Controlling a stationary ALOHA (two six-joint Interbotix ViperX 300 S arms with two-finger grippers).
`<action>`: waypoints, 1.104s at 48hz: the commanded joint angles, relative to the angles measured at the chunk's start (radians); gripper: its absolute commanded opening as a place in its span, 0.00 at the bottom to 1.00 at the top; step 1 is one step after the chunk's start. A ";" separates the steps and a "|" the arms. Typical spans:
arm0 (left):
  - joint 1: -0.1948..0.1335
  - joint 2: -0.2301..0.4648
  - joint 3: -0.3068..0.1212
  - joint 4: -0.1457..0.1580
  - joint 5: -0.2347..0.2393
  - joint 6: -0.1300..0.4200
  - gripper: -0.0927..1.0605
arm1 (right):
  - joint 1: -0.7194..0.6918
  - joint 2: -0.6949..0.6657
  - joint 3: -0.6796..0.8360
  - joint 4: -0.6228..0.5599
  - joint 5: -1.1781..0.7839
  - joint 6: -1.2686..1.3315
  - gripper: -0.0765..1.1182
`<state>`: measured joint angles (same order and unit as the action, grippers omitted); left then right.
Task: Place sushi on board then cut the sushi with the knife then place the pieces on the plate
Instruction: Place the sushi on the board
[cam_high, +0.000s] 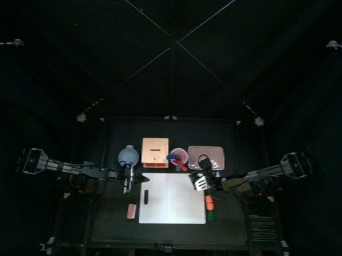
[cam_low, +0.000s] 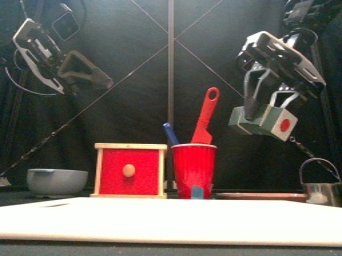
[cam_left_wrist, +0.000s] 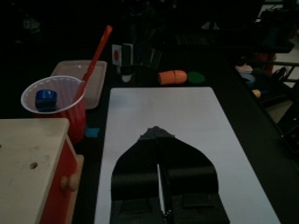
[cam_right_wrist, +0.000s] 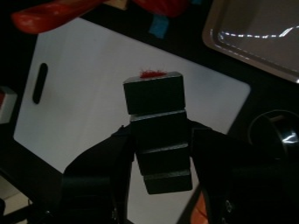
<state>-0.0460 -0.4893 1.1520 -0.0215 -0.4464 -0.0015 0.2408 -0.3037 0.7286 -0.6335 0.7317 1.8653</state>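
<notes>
Overhead, we find the right gripper (cam_high: 201, 185) above the back right corner of the white board (cam_high: 167, 205). From the front, the sushi roll (cam_low: 274, 120) hangs high over the surface, tilted, end face towards us; released from here it might bounce off. At the wrists, the right fingers (cam_right_wrist: 100, 171) clamp its flanks, its long axis running along them; the left gripper (cam_left_wrist: 158, 136) is closed, empty.

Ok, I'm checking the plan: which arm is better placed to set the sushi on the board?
Right. The right gripper holds the sushi roll above the white board; the left gripper holds nothing.
</notes>
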 joint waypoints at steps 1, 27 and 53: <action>-0.006 0.000 -0.009 -0.003 -0.011 0.000 0.07 | 0.069 0.041 -0.064 -0.106 0.044 0.156 0.63; -0.011 -0.002 0.005 -0.002 -0.009 0.008 0.07 | 0.160 0.364 -0.330 -0.049 0.132 0.442 0.63; -0.002 -0.006 0.015 0.003 -0.009 0.008 0.07 | 0.094 0.540 -0.442 0.035 0.127 0.443 0.64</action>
<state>-0.0506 -0.4924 1.1781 -0.0199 -0.4464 0.0046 0.3467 0.2592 0.3068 -0.6013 0.8606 2.3056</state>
